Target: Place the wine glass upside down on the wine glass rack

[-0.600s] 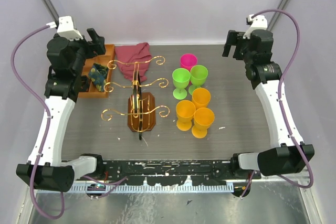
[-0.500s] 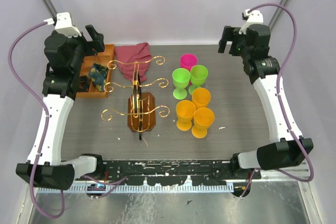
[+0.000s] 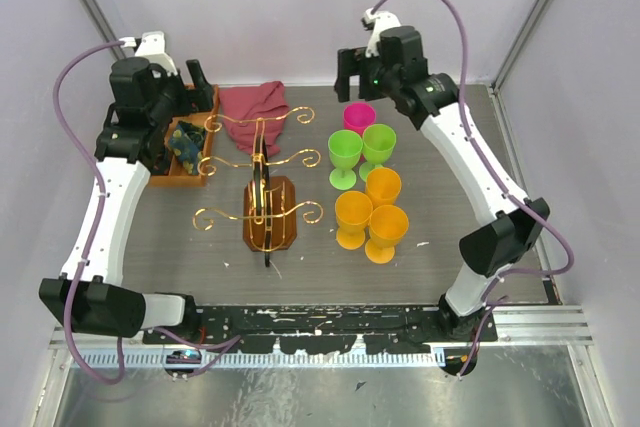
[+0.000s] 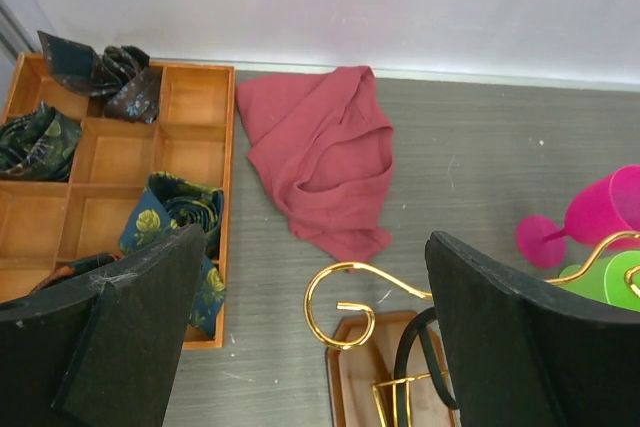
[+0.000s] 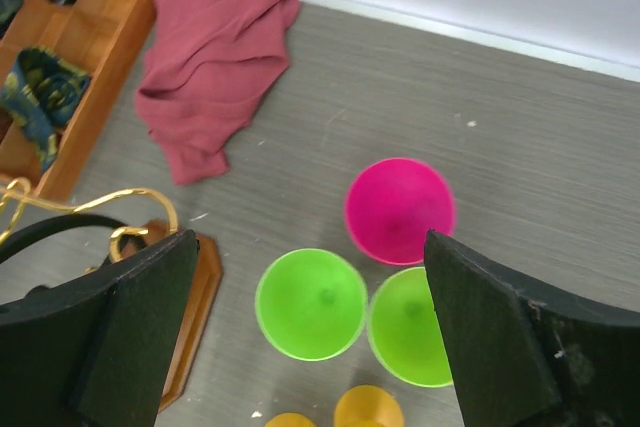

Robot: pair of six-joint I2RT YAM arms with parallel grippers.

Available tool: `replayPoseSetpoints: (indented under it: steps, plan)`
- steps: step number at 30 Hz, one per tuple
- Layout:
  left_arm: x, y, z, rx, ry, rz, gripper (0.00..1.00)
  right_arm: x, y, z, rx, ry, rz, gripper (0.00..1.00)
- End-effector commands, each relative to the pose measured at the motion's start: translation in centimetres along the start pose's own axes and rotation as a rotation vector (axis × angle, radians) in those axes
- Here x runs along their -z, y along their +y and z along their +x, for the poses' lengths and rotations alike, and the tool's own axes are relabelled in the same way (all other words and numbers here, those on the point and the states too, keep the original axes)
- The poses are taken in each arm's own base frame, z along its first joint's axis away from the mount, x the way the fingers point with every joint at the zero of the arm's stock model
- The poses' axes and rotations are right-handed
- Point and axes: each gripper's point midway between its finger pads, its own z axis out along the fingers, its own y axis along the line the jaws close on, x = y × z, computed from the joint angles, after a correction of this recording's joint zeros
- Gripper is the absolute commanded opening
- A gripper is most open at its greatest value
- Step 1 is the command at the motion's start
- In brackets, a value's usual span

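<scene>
The wine glass rack (image 3: 262, 162) is a gold wire stand with scroll arms on a brown wooden base (image 3: 270, 217), left of centre; no glass hangs on it. Upright goblets stand to its right: one pink (image 3: 359, 117), two green (image 3: 345, 151), three orange (image 3: 383, 187). My right gripper (image 3: 355, 85) is open and empty, high above the pink goblet (image 5: 400, 209) and the green goblets (image 5: 311, 303). My left gripper (image 3: 193, 87) is open and empty, raised over the compartment tray, left of the rack's back-left scroll (image 4: 345, 302).
An orange wooden compartment tray (image 3: 205, 137) with folded dark patterned cloths sits at the back left, also in the left wrist view (image 4: 110, 162). A crumpled red cloth (image 3: 255, 104) lies behind the rack. The back wall is close behind both grippers.
My right arm has swung left from the back right to above the pink and green goblets. My left gripper has shifted slightly right, toward the rack.
</scene>
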Motion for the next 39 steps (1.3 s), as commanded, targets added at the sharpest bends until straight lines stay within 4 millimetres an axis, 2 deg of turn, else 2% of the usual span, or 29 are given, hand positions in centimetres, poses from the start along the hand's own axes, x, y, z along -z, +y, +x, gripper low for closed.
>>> replayPoseSetpoints:
  steps: [1, 4, 7, 15, 19, 27, 39]
  plan:
    - [0.6, 0.0, 1.5, -0.034, 0.053, 0.010, 0.98, 0.9, 4.5, -0.9, 0.001, -0.005, -0.109, 1.00]
    - [0.7, 0.4, 2.7, -0.046, 0.086, 0.002, 0.98, 0.4, 7.0, 0.2, 0.021, 0.023, -0.158, 1.00]
    - [0.9, 0.7, 3.2, -0.055, 0.095, -0.008, 0.98, 0.0, 8.6, 1.2, 0.033, 0.047, -0.188, 1.00]
    - [0.8, 1.2, 4.5, -0.066, 0.125, -0.027, 0.98, -1.7, 11.6, 3.7, 0.067, 0.114, -0.239, 1.00]
    - [0.8, 1.4, 4.7, -0.070, 0.128, -0.035, 0.98, -2.9, 11.6, 4.5, 0.086, 0.133, -0.211, 1.00]
    - [0.8, 1.6, 4.6, -0.081, 0.124, -0.045, 0.98, -5.5, 10.6, 4.8, 0.127, 0.117, -0.128, 1.00]
    - [-0.3, 2.0, 4.7, -0.109, 0.131, -0.062, 0.98, -7.8, 8.0, 3.0, 0.184, 0.055, 0.042, 1.00]
